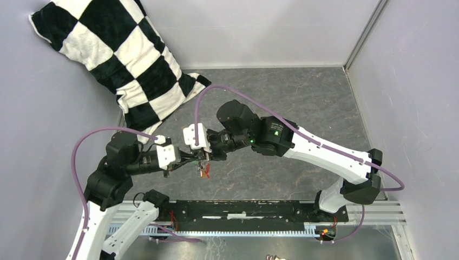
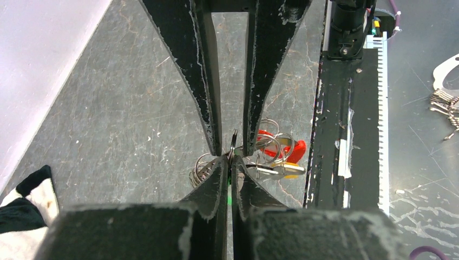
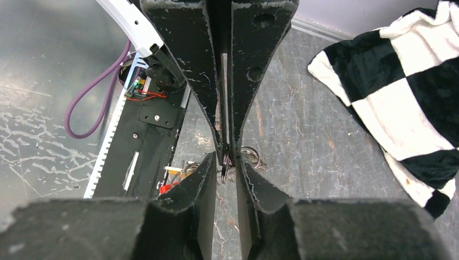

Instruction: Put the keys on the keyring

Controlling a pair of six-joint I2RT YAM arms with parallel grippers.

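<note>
The two grippers meet tip to tip above the middle of the table [image 2: 135, 124], and the coming move turns on that meeting point. The left gripper [image 2: 230, 169] has its jaws pressed together on the thin wire of the keyring [image 2: 202, 169]. The ring stands edge-on between them and rises straight out past the tips, along the line of the fingers. The right gripper [image 3: 227, 162] comes from the opposite side. Its jaws are a narrow gap apart, with the same wire edge standing in that gap and apparently clear of both pads. The ring's flat faces look toward the right pads, so a plain squeeze should catch it. Neither arm has to reach, since the left has the ring and the right is already astride it.

Coils of wire bulge out to one side of the grip. On the other side more loops hang, with a red piece [image 2: 295, 147] and a yellow key head [image 2: 292, 171] bunched just beside them. From here I cannot say whether the red is a key head or the strap, and no green key shows clearly.

The table is dark, stone-patterned and matt, with a black rail [image 2: 346, 108] along its near edge. A black-and-white checked cushion [image 1: 124, 59] leans in the far left corner, well apart from the work, and plain grey walls close in the cell
</note>
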